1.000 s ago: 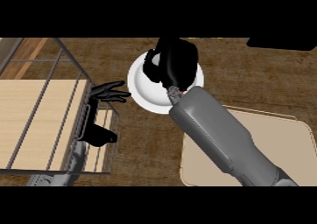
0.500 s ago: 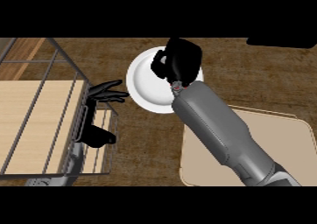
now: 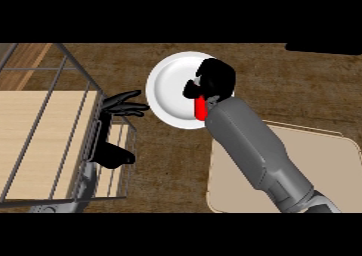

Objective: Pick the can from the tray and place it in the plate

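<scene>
Right hand curled round the red can, holding it over the white plate. Can is probably light, rigid, slick-sided: hold mid-body. Left hand spread, resting by the rack.

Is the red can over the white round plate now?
Yes, the red can shows under the right hand, which curls round it above the white round plate, away from the beige tray.

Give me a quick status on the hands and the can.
Right robot hand over the plate, curled on the red can. Left robot hand open, resting by the wire rack. Nothing in the way on the plate.
</scene>
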Tool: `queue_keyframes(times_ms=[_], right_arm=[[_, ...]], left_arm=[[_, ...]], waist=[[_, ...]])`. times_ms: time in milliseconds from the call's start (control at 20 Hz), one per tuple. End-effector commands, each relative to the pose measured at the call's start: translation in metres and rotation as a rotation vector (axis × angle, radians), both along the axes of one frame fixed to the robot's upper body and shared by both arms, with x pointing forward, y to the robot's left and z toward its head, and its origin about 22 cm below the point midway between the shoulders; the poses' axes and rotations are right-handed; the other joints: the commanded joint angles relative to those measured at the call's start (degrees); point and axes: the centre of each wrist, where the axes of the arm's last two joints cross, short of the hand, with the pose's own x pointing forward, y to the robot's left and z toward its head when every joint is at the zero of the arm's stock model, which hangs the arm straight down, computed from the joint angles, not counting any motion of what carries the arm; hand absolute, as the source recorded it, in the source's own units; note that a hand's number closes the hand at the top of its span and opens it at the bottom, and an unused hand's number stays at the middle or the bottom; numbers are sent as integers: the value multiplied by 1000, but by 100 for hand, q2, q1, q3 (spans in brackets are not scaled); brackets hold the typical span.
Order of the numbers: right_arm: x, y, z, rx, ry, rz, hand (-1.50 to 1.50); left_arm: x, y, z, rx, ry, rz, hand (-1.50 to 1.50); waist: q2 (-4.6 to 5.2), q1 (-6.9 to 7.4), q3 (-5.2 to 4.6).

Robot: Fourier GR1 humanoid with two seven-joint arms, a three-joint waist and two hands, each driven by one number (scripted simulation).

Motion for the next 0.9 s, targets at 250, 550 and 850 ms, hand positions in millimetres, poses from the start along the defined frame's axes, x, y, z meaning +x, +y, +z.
queue_keyframes(times_ms=[250,550,850], right_arm=[[5,-5,2,149,12,177,-150],[5,-17,40,519,-325,156,-150],[4,-40,24,722,-357,135,-150]], left_arm=[[-19,45,-61,75,391,213,0],[-26,47,-69,68,406,226,0],[-33,48,-72,74,412,231,0]], waist=[[63,-11,-57],[31,-153,-30],[32,-169,-48]])
